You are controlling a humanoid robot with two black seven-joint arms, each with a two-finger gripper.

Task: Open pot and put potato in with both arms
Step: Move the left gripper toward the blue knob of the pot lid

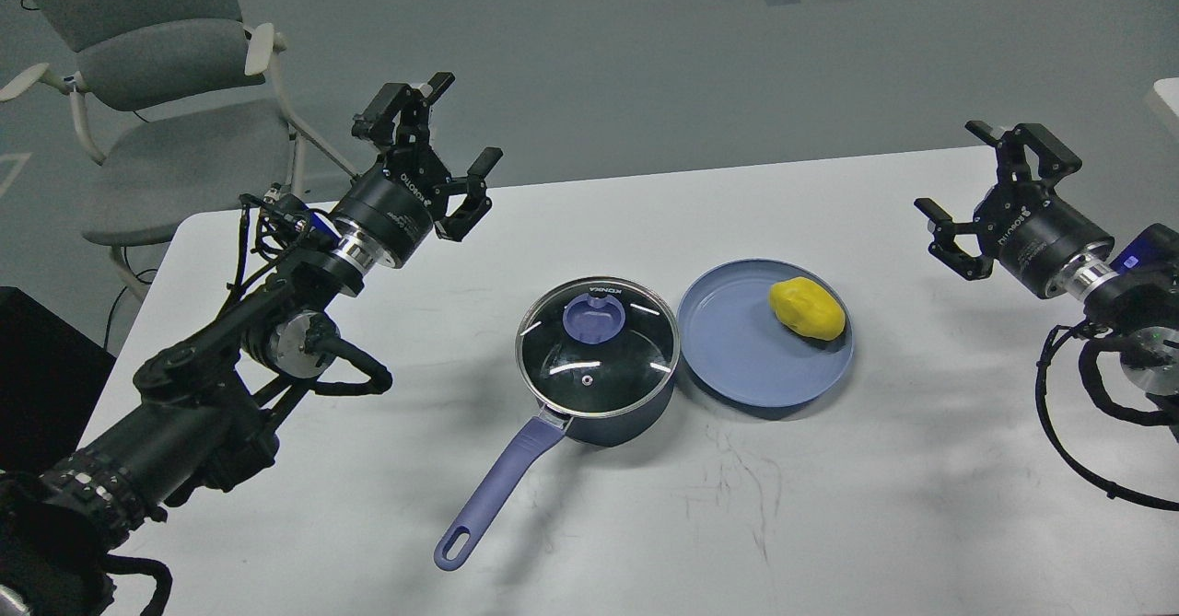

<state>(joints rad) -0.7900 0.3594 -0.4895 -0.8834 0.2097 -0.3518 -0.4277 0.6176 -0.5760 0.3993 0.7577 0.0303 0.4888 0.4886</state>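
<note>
Both grippers, left gripper [442,148] and right gripper [981,191], apparently spread, clear of lidded pot [615,413].

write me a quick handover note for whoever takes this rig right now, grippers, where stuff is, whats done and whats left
Left gripper: open, empty, raised above the table's left side.
Right gripper: open, empty, raised at the right.
Small dark navy saucepan with a long periwinkle handle: mid-table, glass lid with a blue knob on it, handle pointing toward the robot and left.
Lumpy bright yellow toy potato: lying on the shallow round blue plate, just right of the saucepan.
Done: nothing yet.
Left: lift the lid, pick up the potato, put it in the saucepan.
</note>
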